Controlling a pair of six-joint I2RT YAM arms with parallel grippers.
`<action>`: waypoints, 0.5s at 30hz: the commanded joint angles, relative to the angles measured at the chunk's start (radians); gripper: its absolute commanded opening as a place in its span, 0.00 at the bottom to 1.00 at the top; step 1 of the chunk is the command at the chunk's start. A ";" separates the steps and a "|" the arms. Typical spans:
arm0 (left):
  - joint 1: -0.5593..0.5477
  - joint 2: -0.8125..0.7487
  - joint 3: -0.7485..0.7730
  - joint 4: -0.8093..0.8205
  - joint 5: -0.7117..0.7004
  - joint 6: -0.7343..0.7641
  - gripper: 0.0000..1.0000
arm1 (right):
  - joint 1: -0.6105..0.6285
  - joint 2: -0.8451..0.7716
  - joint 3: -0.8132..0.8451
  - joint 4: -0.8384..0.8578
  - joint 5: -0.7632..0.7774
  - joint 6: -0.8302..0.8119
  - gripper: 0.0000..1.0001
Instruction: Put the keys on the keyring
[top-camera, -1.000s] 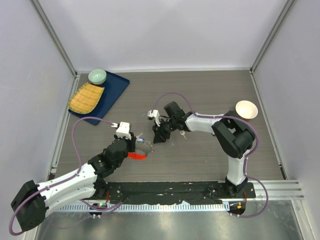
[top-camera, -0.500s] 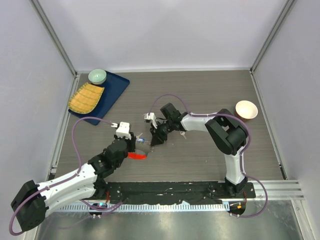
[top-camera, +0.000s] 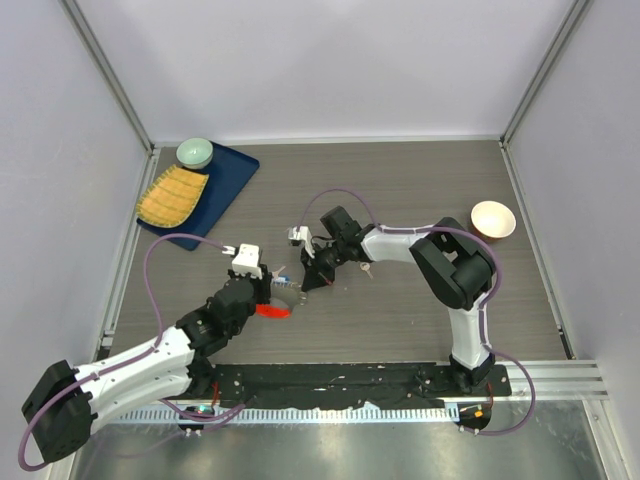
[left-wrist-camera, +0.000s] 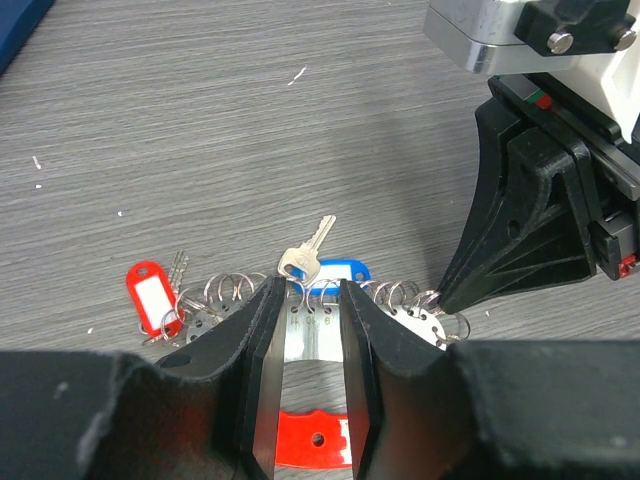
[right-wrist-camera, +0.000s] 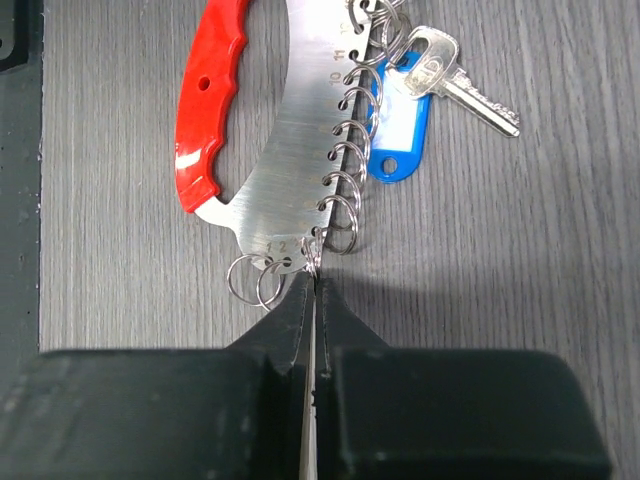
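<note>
Keyring (left-wrist-camera: 315, 335): a curved metal plate with a red handle (right-wrist-camera: 205, 110) and a row of split rings along its numbered edge. It lies flat on the surface (left-wrist-camera: 200, 120) between the two arms.

Silver key (right-wrist-camera: 455, 80) already hangs on one ring, together with the blue tag (right-wrist-camera: 400, 130). Red tag (left-wrist-camera: 150, 297) sits at the opposite end of the row, with what looks like a key blade (left-wrist-camera: 178, 268) just beside it. I cannot tell whether that blade is attached.

Left tool (left-wrist-camera: 308, 292): part open above the plate, holding nothing.

Right tool (right-wrist-camera: 312, 285): fingers pressed together, tips at the third split ring (right-wrist-camera: 313, 255) from the end, by the low-numbered holes. I cannot tell whether the wire is actually caught between the pads.

Top view: a small key-like item (top-camera: 365, 268) lies loose on the surface close by the right forearm, too small to confirm.

Step in hand (judgement): working the third ring from the end so that it can take a key.

- Keep the plate flat, so any pull acts on the ring and does not slide the whole plate.
- The right tips should bear on this one ring only. The neighbouring rings overlap it closely and could snag.
- Move slowly and in line with the plate edge. A sideways tug would likely twist the plate.
</note>
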 joint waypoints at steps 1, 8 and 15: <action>0.005 -0.002 -0.003 0.060 -0.030 -0.002 0.31 | 0.008 -0.051 0.000 -0.016 0.007 -0.013 0.01; 0.005 -0.005 -0.006 0.066 -0.028 -0.006 0.32 | 0.022 -0.115 -0.029 -0.030 0.073 -0.013 0.01; 0.005 -0.059 -0.041 0.122 0.007 -0.004 0.33 | 0.043 -0.219 -0.087 0.045 0.136 0.013 0.01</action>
